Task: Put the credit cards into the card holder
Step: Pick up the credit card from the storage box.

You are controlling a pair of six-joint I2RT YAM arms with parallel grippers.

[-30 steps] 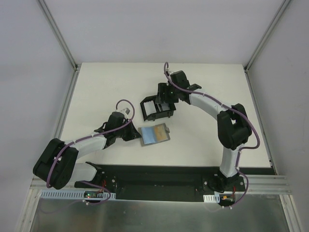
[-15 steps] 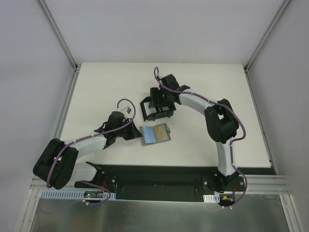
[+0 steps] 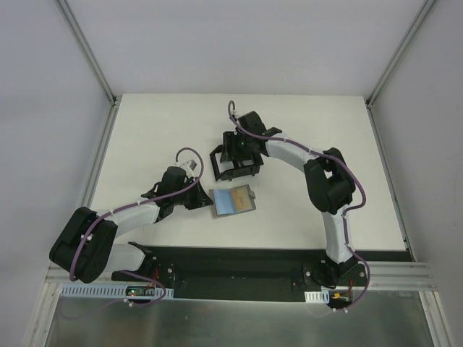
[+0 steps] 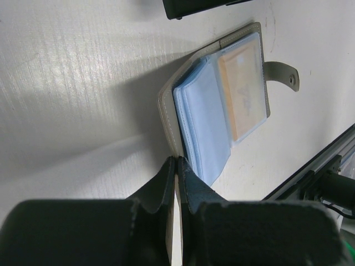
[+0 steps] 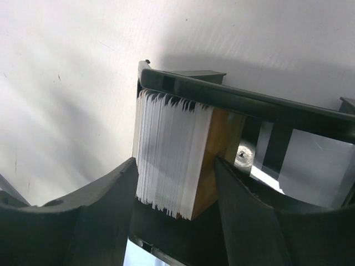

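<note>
Change, right arm: the right gripper [image 5: 176,169] is now standing further left than one second ago, over the left part of the black tray [image 3: 235,169], and its elbow is further left too.
Change, the rest: the left arm, the card holder [image 3: 231,202] and the tray are lying just as they were.
Right pincer: its fingers [image 5: 102,213] are standing apart, one on each side of the stack of cards [image 5: 166,155] in the tray. They are very near the stack or touching it. I cannot tell if they are pressing it.
Left pincer: the left gripper [image 4: 176,163] is closed, fingers together, with its tips at the near left edge of the card holder. I cannot tell if it is pinching the cover.
Card holder: it is lying open on the table [image 3: 311,210], pale blue sleeves facing up, with the closing tab [image 4: 280,75] pointing right.
Edges: the card holder is sitting just in front of the tray, apart from it, and well away from the table's side edges.
Room: white table surface is showing to the right of the card holder and behind the tray.
Count: two arms, one tray, one card holder, one orange card [image 4: 244,91] in a sleeve, and one stack with too many cards to count.
</note>
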